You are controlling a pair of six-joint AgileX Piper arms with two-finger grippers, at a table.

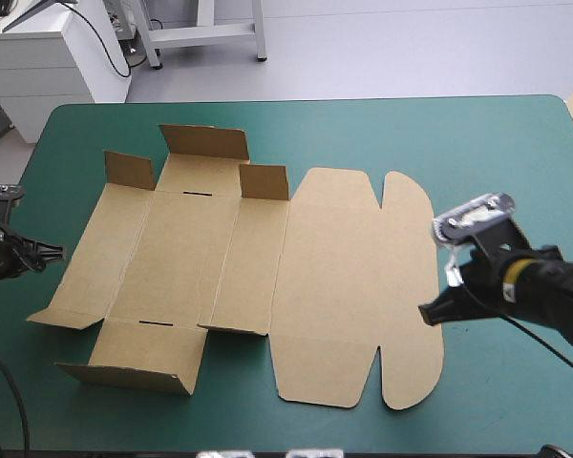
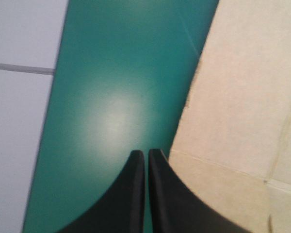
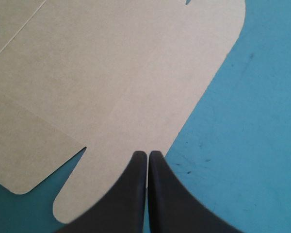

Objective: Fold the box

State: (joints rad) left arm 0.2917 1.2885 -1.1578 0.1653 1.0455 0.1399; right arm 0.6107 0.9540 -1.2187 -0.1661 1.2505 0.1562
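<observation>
**Both claws closed and empty beside the flat box**

We see the left claw point(image 2: 145, 153) with its two black fingers pressed together in one point, gripping nothing. It hangs over the bare teal-green cover point(image 2: 111, 97), just beside the box's left edge. The right claw point(image 3: 148, 154) is pressed together in the same way and also grips nothing. Its tips show over the box's right edge in the picture, and we cannot tell whether they touch the board.

The box point(image 1: 267, 277) lies in the middle of the tabletop point(image 1: 497, 143) as an opened-out sheet of brown board. Its creased panels are on the left, and the wide lid panel point(image 1: 334, 286) with rounded ears is on the right. The short far flaps point(image 1: 205, 143) stand up from the sheet, and a near flap point(image 1: 143, 367) tilts up slightly.
</observation>
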